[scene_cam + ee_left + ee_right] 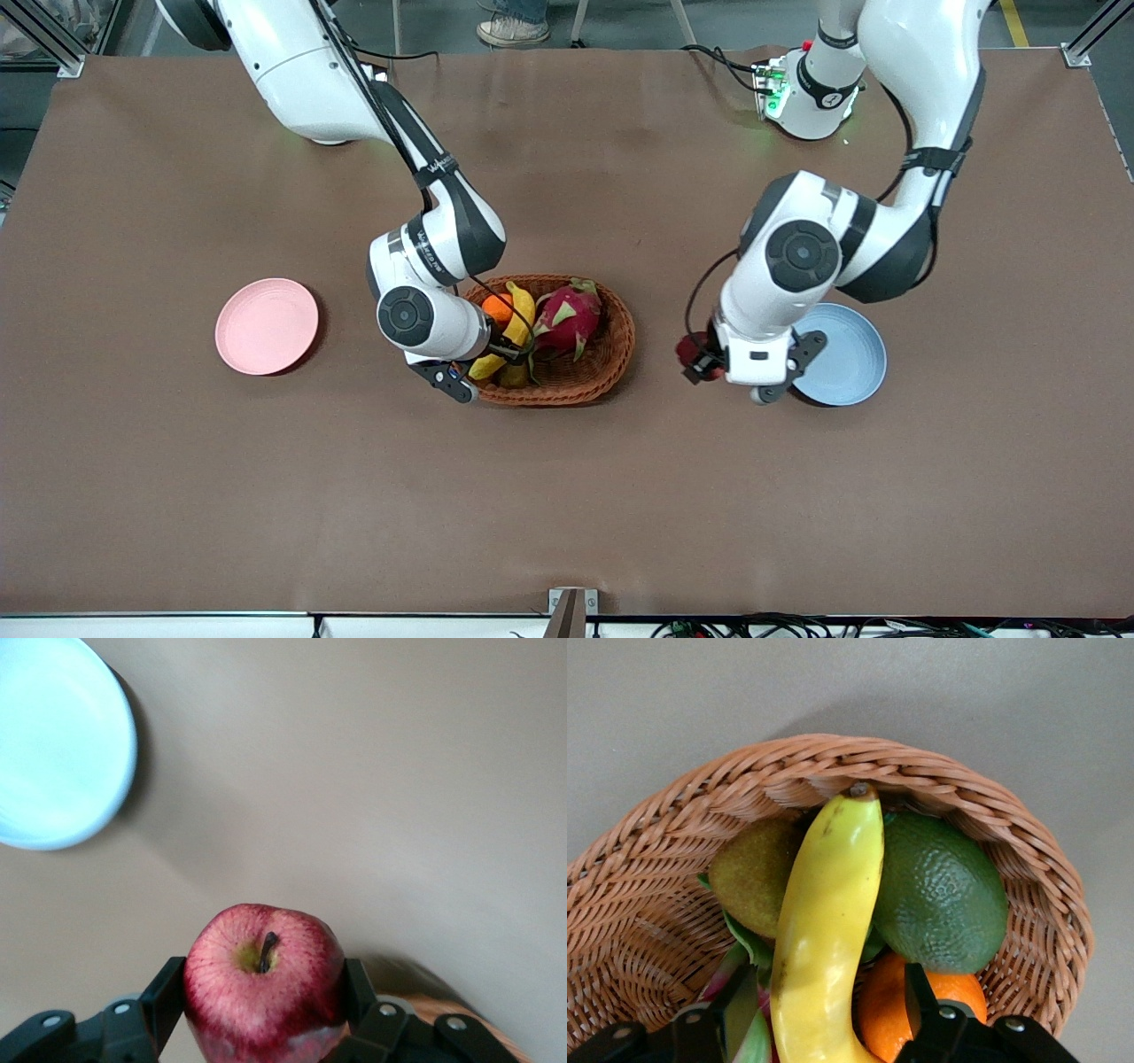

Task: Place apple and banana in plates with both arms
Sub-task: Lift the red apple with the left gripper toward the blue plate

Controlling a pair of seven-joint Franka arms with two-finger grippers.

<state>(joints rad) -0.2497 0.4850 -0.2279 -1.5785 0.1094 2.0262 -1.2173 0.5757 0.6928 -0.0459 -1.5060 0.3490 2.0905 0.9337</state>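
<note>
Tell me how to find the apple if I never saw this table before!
Find the light blue plate at the left arm's end of the brown table. Just beside it, toward the basket, the left gripper holds the apple up in the air. It is small, glossy and dark red, and the only fruit outside the basket.

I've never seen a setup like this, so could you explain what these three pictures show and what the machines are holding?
Two white robot arms work at a brown table. One picture looks down from a high camera; the others come from cameras on each wrist. The left gripper has its jaws shut on a red apple, up in the air beside the blue plate. The right gripper is closing on a banana in the wicker basket, which also holds a dragon fruit and an orange. A pink plate lies toward the right arm's end.
</note>
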